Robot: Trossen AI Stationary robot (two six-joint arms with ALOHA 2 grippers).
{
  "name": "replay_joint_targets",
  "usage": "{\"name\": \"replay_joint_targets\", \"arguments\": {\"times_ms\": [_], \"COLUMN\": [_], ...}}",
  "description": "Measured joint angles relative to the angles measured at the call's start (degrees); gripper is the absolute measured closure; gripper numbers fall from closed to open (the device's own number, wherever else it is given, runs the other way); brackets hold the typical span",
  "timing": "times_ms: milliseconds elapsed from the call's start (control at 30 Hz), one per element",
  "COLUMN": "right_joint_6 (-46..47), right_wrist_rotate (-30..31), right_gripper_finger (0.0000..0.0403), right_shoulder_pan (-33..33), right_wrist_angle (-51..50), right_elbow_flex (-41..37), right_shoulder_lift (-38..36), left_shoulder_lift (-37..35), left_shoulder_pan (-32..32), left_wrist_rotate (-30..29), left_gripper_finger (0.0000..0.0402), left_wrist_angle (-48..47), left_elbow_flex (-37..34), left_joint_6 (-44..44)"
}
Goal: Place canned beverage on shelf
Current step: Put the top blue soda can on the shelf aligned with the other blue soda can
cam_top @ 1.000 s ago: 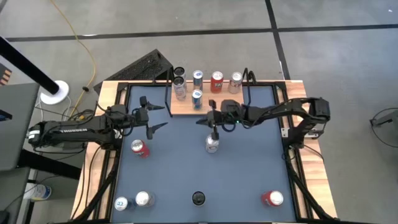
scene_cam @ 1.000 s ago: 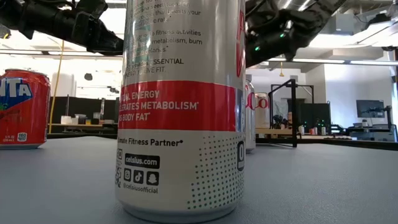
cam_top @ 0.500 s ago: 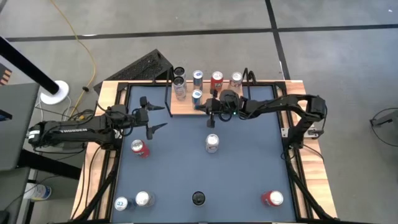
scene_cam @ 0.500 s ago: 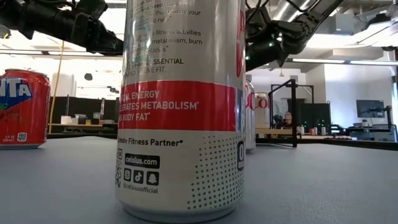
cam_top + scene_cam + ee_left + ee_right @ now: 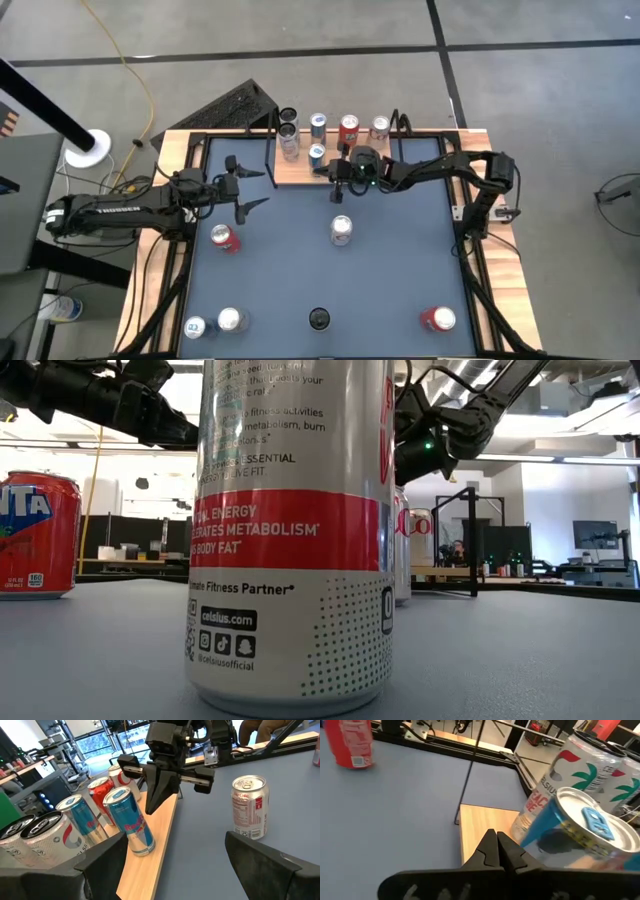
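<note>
Right gripper (image 5: 342,176) is hanging fingers-together and empty at shelf (image 5: 300,173) front edge; silver can (image 5: 341,230) is standing upright just nearer the table's front. Left gripper (image 5: 243,185) is waiting spread wide.

Two dark arms, one reaching, one waiting

The right arm (image 5: 440,170) stretches from the counter's right edge toward its far middle, elbow bent at the right side, forearm running nearly level across. Its gripper (image 5: 340,178) points nearly level to the left from the wrist, and its two jaws are pressed together with nothing between them, seen both in the left wrist view (image 5: 159,790) and in its own wrist view (image 5: 497,849). The left arm (image 5: 120,208) lies out from the left edge, its gripper (image 5: 248,187) with both fingers (image 5: 238,163) spread wide apart, holding nothing.
</note>
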Motion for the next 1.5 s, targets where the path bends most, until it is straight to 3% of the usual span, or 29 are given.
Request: {"name": "replay_joint_targets", "arguments": {"times_ms": [1500], "right_joint_6": [0.9], "right_wrist_rotate": [0.2], "right_gripper_finger": [0.0403], "right_shoulder_pan": [-1.9], "right_wrist_angle": [-0.2], "right_elbow_flex": [0.0], "right_shoulder_lift": [0.0], "left_shoulder_lift": [0.0], "left_shoulder_pan": [0.0], "left_wrist_rotate": [-0.1], "left_gripper_finger": [0.0079], "left_wrist_angle": [0.6], "left_elbow_flex": [0.0], "left_joint_6": [0.1]}}
